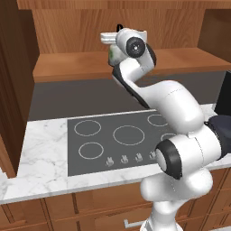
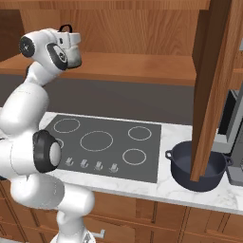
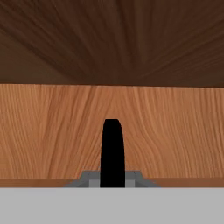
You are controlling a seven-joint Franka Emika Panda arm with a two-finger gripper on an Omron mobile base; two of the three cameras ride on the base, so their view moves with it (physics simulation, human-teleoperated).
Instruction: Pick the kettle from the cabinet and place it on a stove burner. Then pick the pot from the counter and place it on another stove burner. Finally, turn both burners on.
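While I work outward from the base, nearest me is the marble tabletop (image 2: 175, 190) with its dark cooktop (image 1: 122, 140), all the burner rings bare and the row of knobs (image 2: 92, 165) along the front edge. In the right base view the pot (image 2: 199, 167) sits on the tabletop just right of the cooktop, partly hidden by the cabinet's open door (image 2: 213, 90), so that step is not yet started.

Further back and higher, the arm reaches up to the cabinet (image 1: 90, 27) and its thick shelf board (image 1: 76, 65). My tool (image 3: 112, 186) is at the kettle (image 1: 113, 55). In the hand view the black loop handle (image 3: 112, 151) rises right between the fingertips, its arch edge-on to the camera with the cabinet's back panel behind it. The tool is closed, and I judge it to be clamped on that handle, though the pads themselves are hard to make out.

So the kettle hangs directly below the tool, body under the wrist, of which only a sliver of greenish metal shows in the left base view. I cannot tell whether it rests on the shelf or has cleared it. As I judge it, the coming move is a pull back toward me, then down to a burner, well below and in front of the tool.
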